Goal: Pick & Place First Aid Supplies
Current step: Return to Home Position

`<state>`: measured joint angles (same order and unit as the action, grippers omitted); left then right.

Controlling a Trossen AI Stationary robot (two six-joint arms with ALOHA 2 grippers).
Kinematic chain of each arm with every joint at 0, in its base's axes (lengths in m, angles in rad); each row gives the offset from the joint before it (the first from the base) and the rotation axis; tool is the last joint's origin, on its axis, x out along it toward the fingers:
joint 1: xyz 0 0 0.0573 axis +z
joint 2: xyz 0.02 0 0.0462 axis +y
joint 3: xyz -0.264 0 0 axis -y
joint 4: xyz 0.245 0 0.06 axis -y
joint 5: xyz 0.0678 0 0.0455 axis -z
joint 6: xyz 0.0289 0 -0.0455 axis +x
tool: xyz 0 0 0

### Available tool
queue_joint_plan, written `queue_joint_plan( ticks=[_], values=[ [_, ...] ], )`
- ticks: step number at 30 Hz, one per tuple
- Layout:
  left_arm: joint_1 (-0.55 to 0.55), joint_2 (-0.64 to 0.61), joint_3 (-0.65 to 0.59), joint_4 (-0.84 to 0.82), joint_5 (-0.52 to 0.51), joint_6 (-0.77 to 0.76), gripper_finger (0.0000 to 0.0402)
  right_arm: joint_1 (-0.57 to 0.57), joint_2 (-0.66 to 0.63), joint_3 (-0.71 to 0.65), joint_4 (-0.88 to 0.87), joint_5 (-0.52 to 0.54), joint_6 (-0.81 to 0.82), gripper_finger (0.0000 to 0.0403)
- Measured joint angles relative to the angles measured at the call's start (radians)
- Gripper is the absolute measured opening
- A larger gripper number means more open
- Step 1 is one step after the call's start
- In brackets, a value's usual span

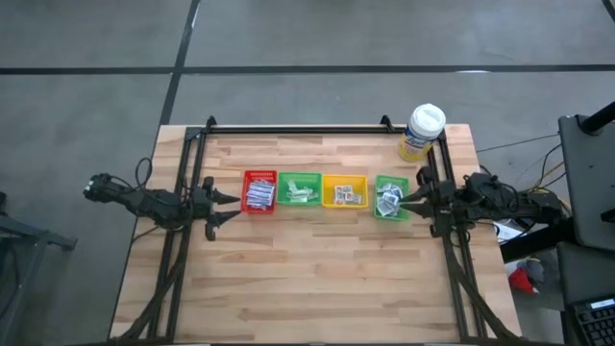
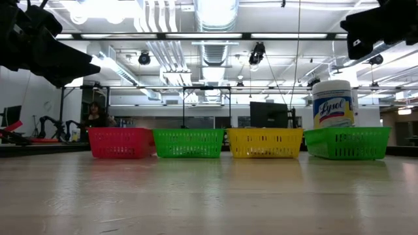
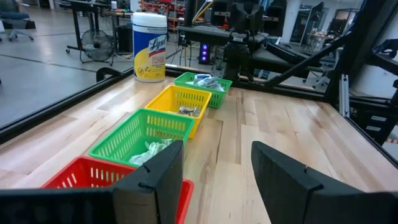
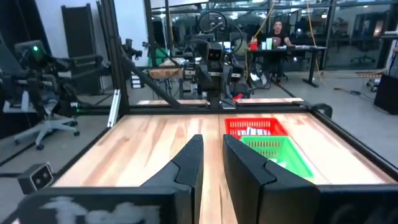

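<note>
On the counter [image 1: 317, 269]: we see first aid supplies [image 1: 259, 193] sorted in four trays [image 1: 344, 180].
Left tool [image 1: 229, 209]: released, empty.
Right tool [image 1: 404, 201]: nearly clenched, empty.

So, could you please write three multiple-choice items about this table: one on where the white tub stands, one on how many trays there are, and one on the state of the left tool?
1. Where does the white tub stand?
A. Inside the red tray
B. On the table behind the row of trays, near the right-end green tray
C. At the table's front edge

2. How many plastic trays are in the row?
A. Two
B. Four
C. Six

3. What is the state of the left tool?
A. Open and empty
B. Shut on a packet
C. Shut on the tub

Answers:
1 B: the high view shows the tub past the right-end green tray, toward the far rail.
2 B: the red tray, a green tray, the yellow tray and the second green one.
3 A: its wrist view shows its fingers apart with nothing between them.
</note>
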<state>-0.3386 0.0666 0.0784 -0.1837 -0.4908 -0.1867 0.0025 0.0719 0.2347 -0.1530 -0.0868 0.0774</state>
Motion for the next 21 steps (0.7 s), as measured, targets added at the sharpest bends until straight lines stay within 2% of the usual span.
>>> queue_joint_plan(
  ticks=[12,21],
  values=[
    [0.000,0.000,0.000,0.000,0.000,0.000,0.0188,0.000,-0.007,-0.083,0.020,0.000,-0.046,0.0056],
    [0.000,0.000,0.000,0.000,0.000,0.000,0.0188,0.000,-0.008,-0.158,0.158,0.000,-0.071,0.0056]
  ],
)
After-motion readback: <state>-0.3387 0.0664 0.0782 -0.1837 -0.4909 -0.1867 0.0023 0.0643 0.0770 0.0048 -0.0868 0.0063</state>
